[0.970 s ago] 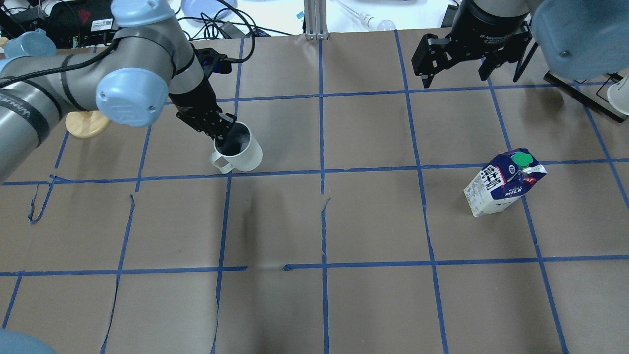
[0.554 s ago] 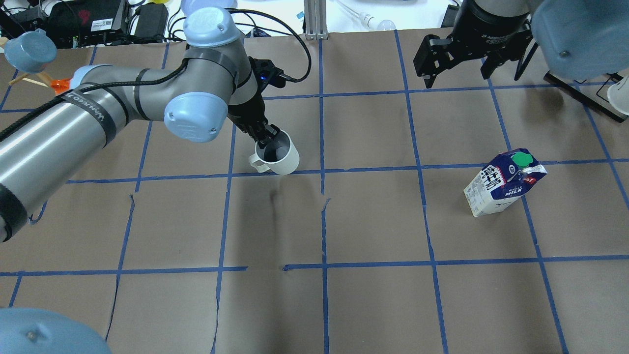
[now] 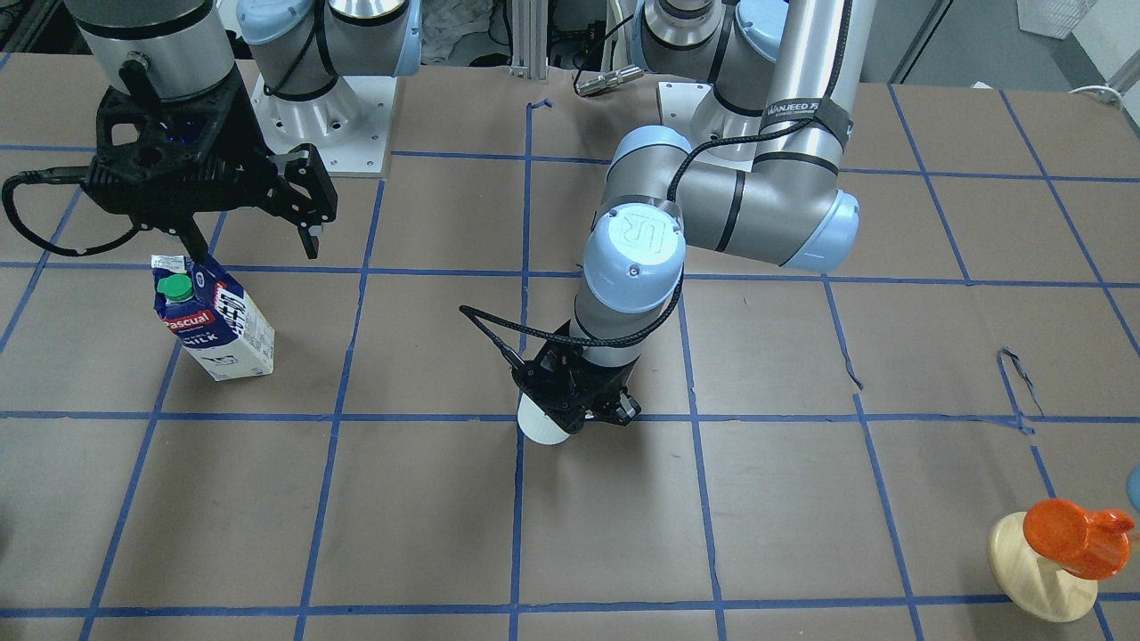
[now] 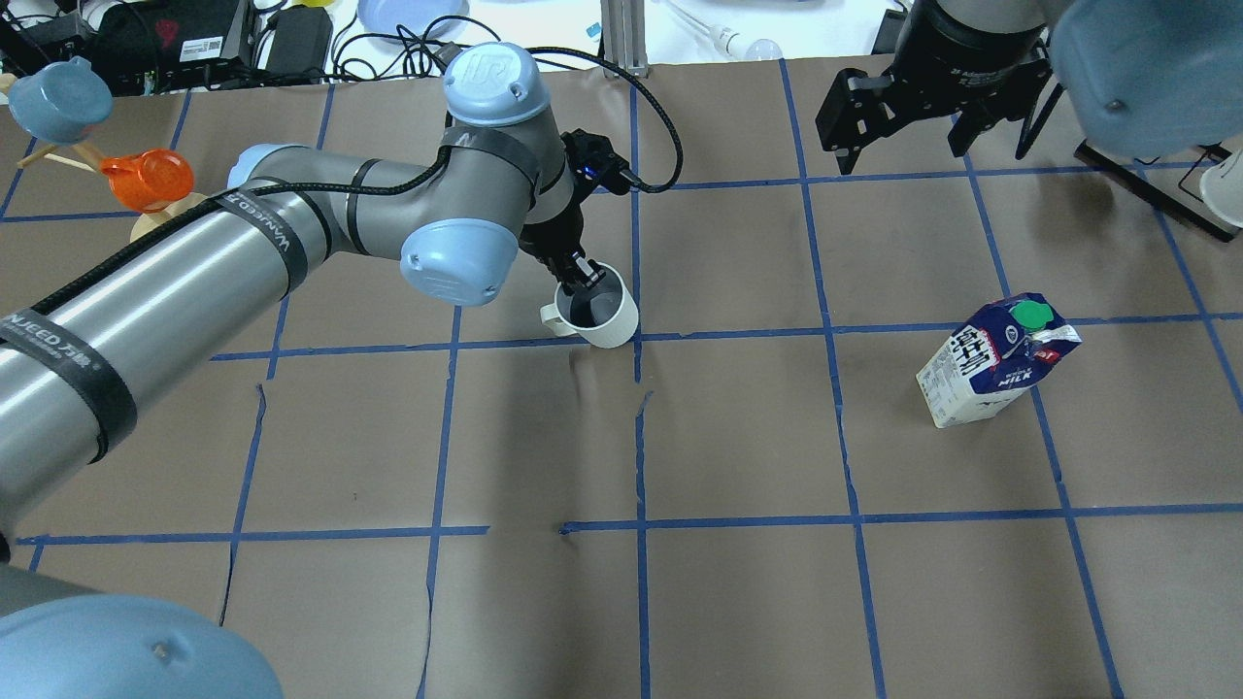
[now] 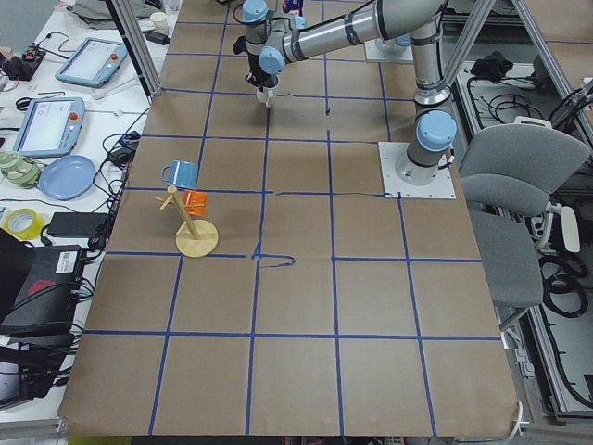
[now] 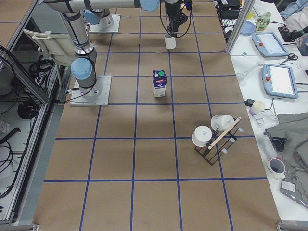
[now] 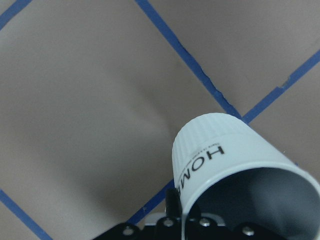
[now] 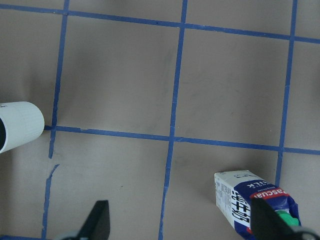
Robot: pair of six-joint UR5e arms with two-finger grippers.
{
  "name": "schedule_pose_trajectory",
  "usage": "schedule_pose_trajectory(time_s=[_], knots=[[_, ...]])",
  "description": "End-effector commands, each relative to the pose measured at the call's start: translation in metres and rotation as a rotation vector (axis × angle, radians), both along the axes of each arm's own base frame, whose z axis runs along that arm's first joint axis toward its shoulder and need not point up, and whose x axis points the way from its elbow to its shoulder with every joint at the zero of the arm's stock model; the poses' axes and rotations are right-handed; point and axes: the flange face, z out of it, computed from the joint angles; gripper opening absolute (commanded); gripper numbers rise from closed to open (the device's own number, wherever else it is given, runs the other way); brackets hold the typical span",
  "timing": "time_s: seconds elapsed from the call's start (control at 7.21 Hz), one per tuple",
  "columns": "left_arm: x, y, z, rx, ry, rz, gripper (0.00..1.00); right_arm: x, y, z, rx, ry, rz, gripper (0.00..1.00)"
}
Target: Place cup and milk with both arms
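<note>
The white cup (image 4: 607, 320) hangs tilted from my left gripper (image 4: 580, 277), which is shut on its rim, one finger inside. It is low over the table near the centre blue line; I cannot tell if it touches. It also shows in the front view (image 3: 541, 429), under the left gripper (image 3: 579, 401), and in the left wrist view (image 7: 225, 155) with "HOME" on its side. The milk (image 4: 995, 359) stands upright on the right, also in the front view (image 3: 214, 320). My right gripper (image 4: 898, 146) is open and empty, behind and above the milk.
A wooden mug tree (image 4: 160, 209) with an orange and a blue cup stands at the far left. A black rack (image 6: 216, 134) with white cups stands at the far right. Cables and devices line the table's far edge (image 4: 291, 49).
My left arm has carried the cup to the right, from the left part of the table to the centre line. The right gripper and the milk have not moved.
</note>
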Motion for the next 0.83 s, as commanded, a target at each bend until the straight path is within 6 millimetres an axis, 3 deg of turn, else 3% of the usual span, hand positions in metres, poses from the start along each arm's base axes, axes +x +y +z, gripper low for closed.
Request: schedule_pose_trajectory(time_s=[0.0, 0.14, 0.28, 0.42, 0.55, 0.69], knots=[[-0.011, -0.001, -0.011, -0.009, 0.001, -0.046, 0.00, 0.000, 0.000, 0.000, 0.000, -0.001, 0.000, 1.00], [-0.016, 0.000, -0.014, 0.003, -0.001, -0.053, 0.00, 0.000, 0.000, 0.000, 0.000, 0.002, 0.000, 1.00], [-0.026, 0.002, -0.010, -0.005, -0.001, -0.059, 0.24, 0.000, 0.000, 0.000, 0.003, 0.001, 0.000, 1.00], [-0.028, 0.002, -0.007, -0.001, -0.003, -0.068, 0.99, 0.000, -0.001, -0.003, 0.009, 0.002, 0.000, 1.00], [-0.029, 0.001, 0.004, -0.009, 0.000, -0.069, 1.00, 0.000, -0.001, -0.003, 0.011, 0.002, 0.000, 1.00], [-0.028, 0.001, 0.034, 0.012, -0.016, -0.068, 1.00, -0.001, -0.001, -0.004, 0.012, 0.007, -0.001, 1.00]])
